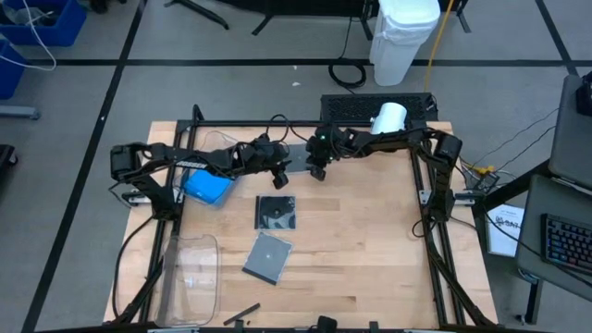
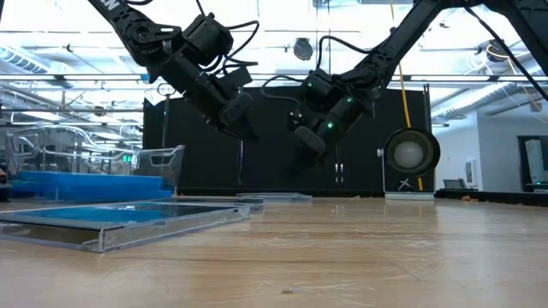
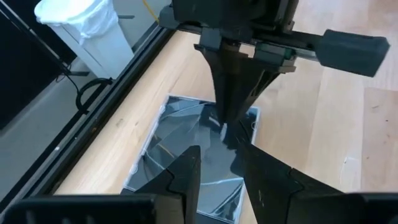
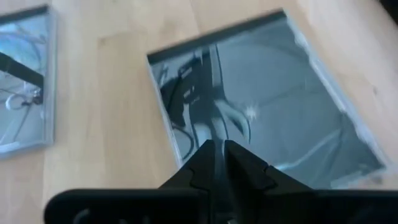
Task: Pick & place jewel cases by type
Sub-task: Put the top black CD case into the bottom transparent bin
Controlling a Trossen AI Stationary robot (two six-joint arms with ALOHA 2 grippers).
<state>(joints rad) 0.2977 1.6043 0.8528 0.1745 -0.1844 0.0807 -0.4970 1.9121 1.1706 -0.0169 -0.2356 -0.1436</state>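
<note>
- No brand, label or writing can be read on any case or bin.
- Nearest, at the table's (image 1: 370,277) near-left edge, stands one empty clear bin (image 1: 191,277).
- Just right of it, one grey jewel case (image 1: 268,256) lies flat and turned at an angle; three grey or dark cases lie loose on the wood in all.
- A little farther, near the middle of the table, the dark jewel case (image 1: 276,213) lies flat and square to the table edge, apart from the grey one.
- To the left, a stack of blue jewel cases (image 1: 207,188) sits inside a second clear bin (image 1: 215,143); how many are in the stack cannot be told.
- Above and beyond the dark case hangs the left gripper (image 1: 280,178); its fingers (image 3: 186,177) stand slightly apart, holding nothing, off the table.
- Just right of it, tip to tip, hangs the right gripper (image 1: 318,172); its fingers (image 4: 202,163) are pressed together, empty, clear of the wood.
- Farthest, past the table's far edge, stand a white roll (image 1: 388,117) and a white waste bin (image 1: 403,39).
</note>
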